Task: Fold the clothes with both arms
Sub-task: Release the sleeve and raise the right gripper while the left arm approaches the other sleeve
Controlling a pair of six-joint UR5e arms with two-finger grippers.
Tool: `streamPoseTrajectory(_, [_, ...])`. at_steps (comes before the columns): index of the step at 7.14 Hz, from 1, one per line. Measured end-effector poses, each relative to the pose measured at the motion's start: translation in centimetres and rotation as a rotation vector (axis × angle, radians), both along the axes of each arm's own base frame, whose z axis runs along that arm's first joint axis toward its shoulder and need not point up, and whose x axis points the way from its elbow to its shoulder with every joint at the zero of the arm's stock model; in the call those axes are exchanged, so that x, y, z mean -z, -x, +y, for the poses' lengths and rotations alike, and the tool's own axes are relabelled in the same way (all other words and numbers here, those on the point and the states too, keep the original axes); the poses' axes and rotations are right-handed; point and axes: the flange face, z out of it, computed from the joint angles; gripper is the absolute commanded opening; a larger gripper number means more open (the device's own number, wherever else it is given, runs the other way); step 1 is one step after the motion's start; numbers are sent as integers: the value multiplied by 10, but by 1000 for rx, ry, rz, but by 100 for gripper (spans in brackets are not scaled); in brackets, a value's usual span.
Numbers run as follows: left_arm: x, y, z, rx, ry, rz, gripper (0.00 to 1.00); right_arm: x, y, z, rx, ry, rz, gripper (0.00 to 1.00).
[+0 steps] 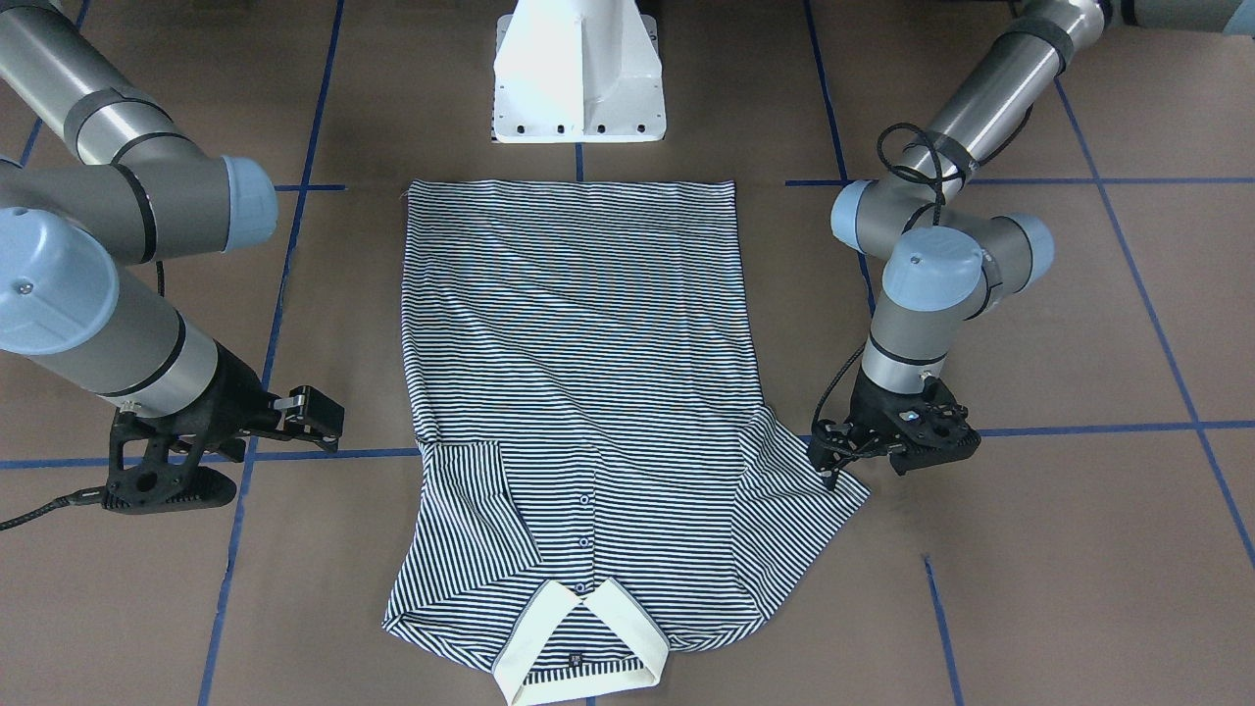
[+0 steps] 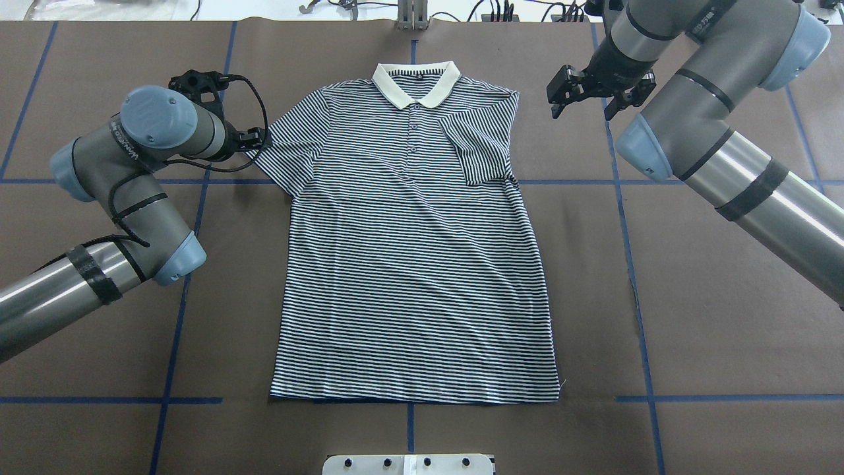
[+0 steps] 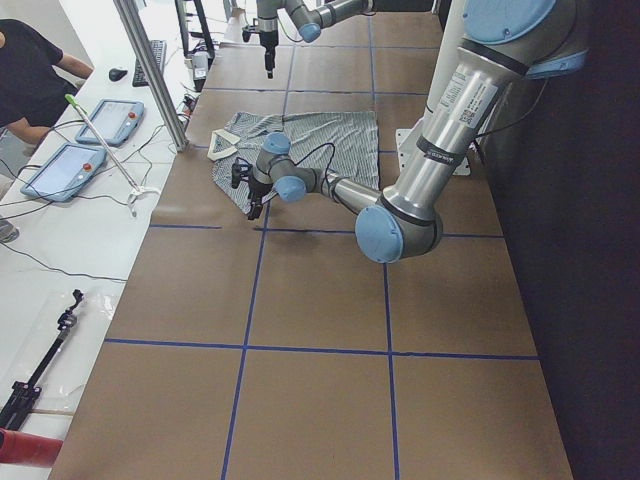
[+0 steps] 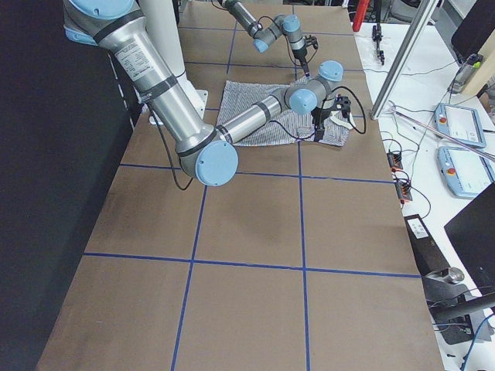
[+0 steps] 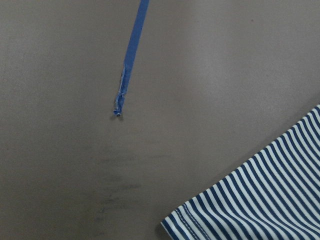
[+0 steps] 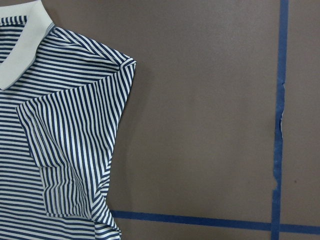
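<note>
A brown table (image 2: 692,297) marked into squares by blue tape lines (image 2: 633,264) fills the room's centre, with the robot's white pedestal (image 1: 578,78) at its edge. Along the far side runs a white bench (image 3: 60,260) holding tablets (image 3: 60,170) and cables, where a person (image 3: 30,70) in a black top sits.

A navy-and-white striped polo shirt (image 2: 415,264) lies flat and front-up in the middle of the table, hem toward the pedestal and cream collar (image 2: 415,82) pointing away. Small buttons (image 2: 413,125) run down below the collar. Its right sleeve (image 2: 481,145) is folded inward across the chest, while the left sleeve (image 2: 290,142) lies spread out on the table.

The left gripper (image 2: 257,140) sits low at the outer edge of the spread sleeve; whether its fingers are parted or closed cannot be told. The right gripper (image 2: 581,102) hangs beside the folded shoulder, apart from the cloth, fingers spread and holding nothing.
</note>
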Motion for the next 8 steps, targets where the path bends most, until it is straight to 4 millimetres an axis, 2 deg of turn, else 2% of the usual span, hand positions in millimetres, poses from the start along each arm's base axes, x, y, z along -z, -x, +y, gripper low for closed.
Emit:
streamPoseTrajectory(2, [-1, -5, -4, 2, -4, 5, 96, -2, -2, 0, -1, -2, 2, 100])
streamPoseTrajectory(3, [-2, -6, -5, 2, -3, 4, 88, -3, -2, 0, -1, -2, 3, 100])
streamPoseTrajectory(4, [-2, -7, -6, 1, -2, 2, 75, -4, -2, 0, -2, -1, 5, 100])
streamPoseTrajectory(8, [3, -9, -8, -1, -7, 4, 2, -7, -1, -1, -2, 0, 10, 100])
